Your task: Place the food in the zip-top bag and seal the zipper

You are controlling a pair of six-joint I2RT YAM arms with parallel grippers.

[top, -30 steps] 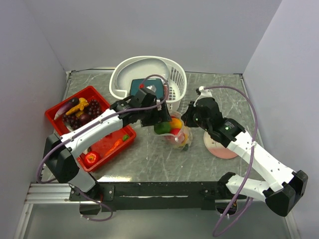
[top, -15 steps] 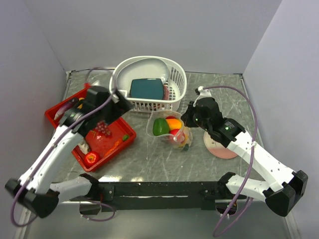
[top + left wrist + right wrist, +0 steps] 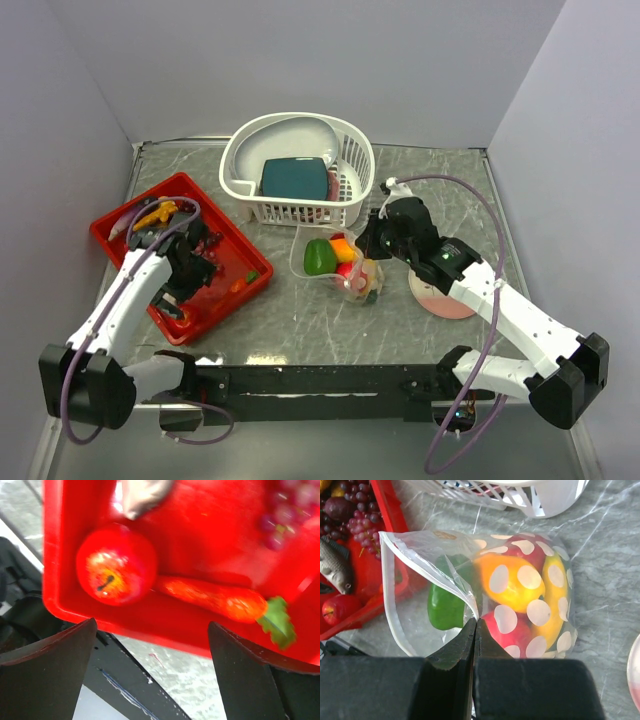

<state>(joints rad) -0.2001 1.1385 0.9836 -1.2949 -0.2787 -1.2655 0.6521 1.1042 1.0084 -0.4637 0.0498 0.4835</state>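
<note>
The zip-top bag (image 3: 343,268) lies at the middle of the counter (image 3: 320,325), just in front of the white basket (image 3: 240,145) and between the red tray (image 3: 105,225) and a pink disc (image 3: 447,298). Its zipper (image 3: 387,580) is unsealed and the mouth stands open. Inside are a green pepper (image 3: 442,605), an orange piece (image 3: 512,582), a yellow banana (image 3: 555,595) and a bagged tomato (image 3: 507,627). The right gripper (image 3: 474,630) pinches the bag's rim, jaws closed flat on the film. The left gripper (image 3: 152,625) hangs over the near corner of the tray, jaws wide and holding nothing; below it lie a loose apple (image 3: 116,564) touching a carrot (image 3: 212,596), with purple grapes (image 3: 285,515) further in. A teal block (image 3: 295,178) rests in the basket.
</note>
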